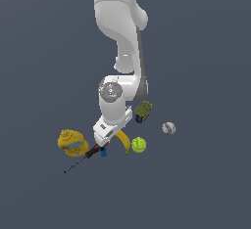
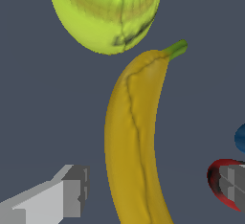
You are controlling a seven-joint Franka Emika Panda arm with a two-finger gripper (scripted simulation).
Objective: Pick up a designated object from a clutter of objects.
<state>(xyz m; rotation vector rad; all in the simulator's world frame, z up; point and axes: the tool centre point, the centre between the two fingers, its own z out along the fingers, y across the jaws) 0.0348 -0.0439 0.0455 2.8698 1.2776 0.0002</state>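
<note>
The banana is curved and yellow with a green tip, and lies on the dark floor. In the exterior view the banana lies just beside the white hand. My gripper is open and low over it. One grey finger and the other finger stand on either side of the banana's body, with gaps to it. In the exterior view my gripper is mostly hidden under the wrist. The yellow-green tennis ball sits just past the banana's green tip.
In the exterior view the tennis ball, white baseball and green-and-blue can lie towards the right. The lumpy yellow item and the thin black-and-red tool lie towards the left. The tool's red part shows behind one finger.
</note>
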